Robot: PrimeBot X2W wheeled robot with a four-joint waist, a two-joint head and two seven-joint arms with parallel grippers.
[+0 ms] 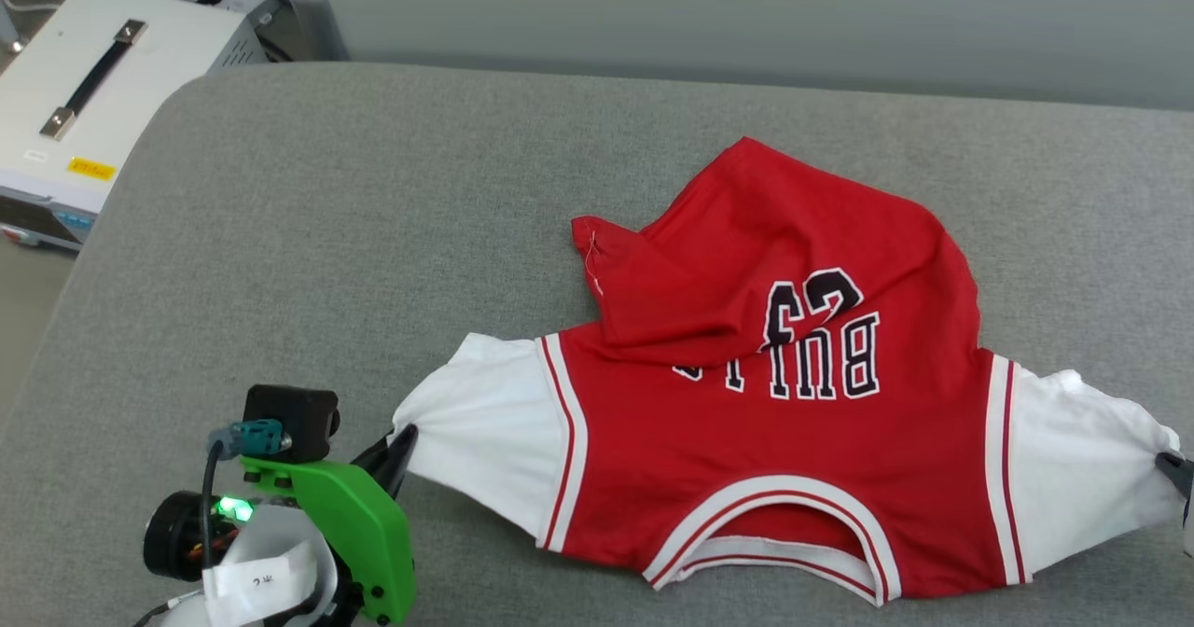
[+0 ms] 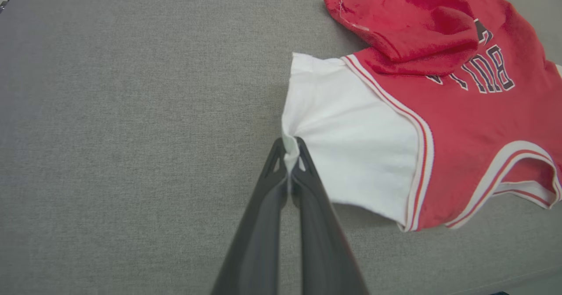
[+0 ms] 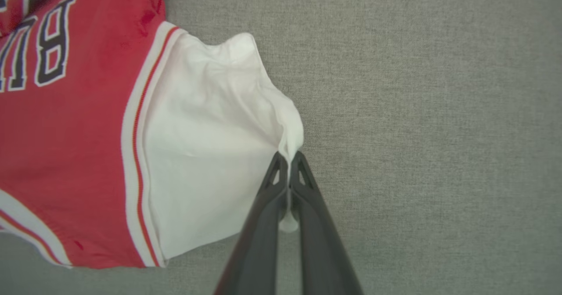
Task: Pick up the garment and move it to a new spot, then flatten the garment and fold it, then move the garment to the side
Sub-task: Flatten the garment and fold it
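Head view: the shirt (image 1: 774, 440) lies rumpled on the cushion (image 1: 326, 235), hem flopped over the lettering. The left gripper (image 2: 290, 150) and right gripper (image 3: 289, 159) each pinch a sleeve. Flattening looks barely begun; folding and moving aside remain.

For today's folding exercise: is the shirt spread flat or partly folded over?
Partly folded: the shirt has its lower part flopped over the chest lettering; only the sleeves lie spread.
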